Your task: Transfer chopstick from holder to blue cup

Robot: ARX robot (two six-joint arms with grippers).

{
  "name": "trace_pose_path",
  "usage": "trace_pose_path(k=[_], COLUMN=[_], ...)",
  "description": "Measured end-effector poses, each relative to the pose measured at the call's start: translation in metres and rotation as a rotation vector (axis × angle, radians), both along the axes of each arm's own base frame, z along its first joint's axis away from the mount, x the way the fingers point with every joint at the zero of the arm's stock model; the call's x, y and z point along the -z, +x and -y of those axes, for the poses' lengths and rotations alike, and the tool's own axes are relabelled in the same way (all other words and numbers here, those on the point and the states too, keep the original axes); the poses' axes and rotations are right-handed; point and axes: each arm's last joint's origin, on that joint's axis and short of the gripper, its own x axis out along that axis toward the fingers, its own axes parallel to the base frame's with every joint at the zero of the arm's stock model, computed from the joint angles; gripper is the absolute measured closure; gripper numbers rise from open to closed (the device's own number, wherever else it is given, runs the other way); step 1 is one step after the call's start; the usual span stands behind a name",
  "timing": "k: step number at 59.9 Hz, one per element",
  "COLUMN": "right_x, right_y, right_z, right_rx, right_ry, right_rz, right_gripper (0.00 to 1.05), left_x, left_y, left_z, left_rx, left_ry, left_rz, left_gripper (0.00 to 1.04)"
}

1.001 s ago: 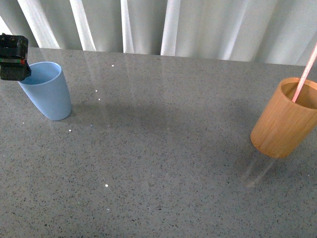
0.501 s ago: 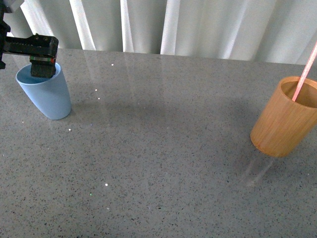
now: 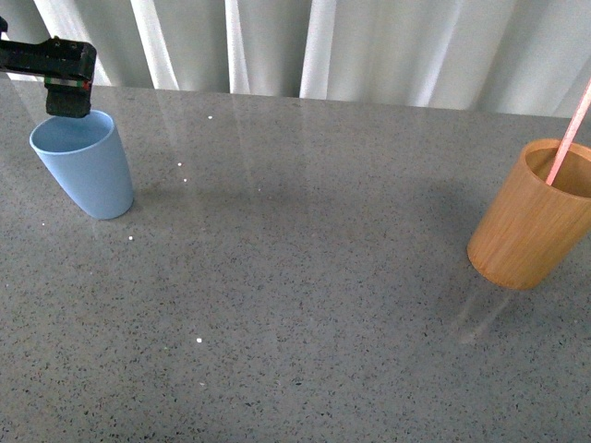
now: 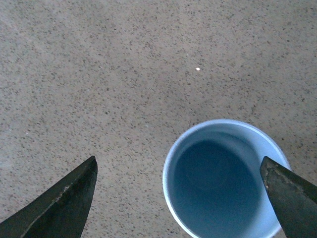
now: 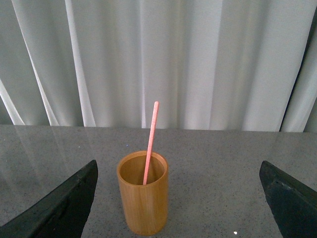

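The blue cup (image 3: 88, 175) stands upright at the far left of the table; the left wrist view shows its inside (image 4: 218, 183) empty. My left gripper (image 3: 66, 97) is open and empty just above the cup's rim; in its wrist view the gripper (image 4: 178, 166) has one finger (image 4: 285, 193) over the cup's edge. The orange-brown holder (image 3: 526, 221) stands at the right with one pinkish-red chopstick (image 3: 568, 138) leaning in it. My right gripper (image 5: 178, 168) is open and empty, facing the holder (image 5: 143, 203) and the chopstick (image 5: 151, 139) from a distance.
The grey speckled table (image 3: 305, 277) runs between the cup and the holder. White curtains (image 3: 369, 46) hang behind its far edge.
My left gripper has moved from the left side of the blue cup to over its mouth, then risen a little. The cup stands as before. The holder and chopstick have not moved.
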Motion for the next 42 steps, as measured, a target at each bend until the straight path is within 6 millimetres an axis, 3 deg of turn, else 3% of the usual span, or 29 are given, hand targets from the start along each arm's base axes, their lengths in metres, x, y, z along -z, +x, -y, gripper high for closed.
trace_pose_path(k=[22,42], right_x=[0.0,0.0], right_y=[0.0,0.0], right_z=[0.0,0.0], right_rx=[0.0,0.0], right_ry=[0.0,0.0], right_rz=[0.0,0.0], right_gripper=[0.1,0.1], left_x=[0.008,0.009], left_y=[0.004,0.003], left_z=[-0.023,-0.023], left_rx=[-0.017,-0.009], left_ry=[0.031,0.025], left_rz=[-0.066,-0.084], left_gripper=[0.07,0.07])
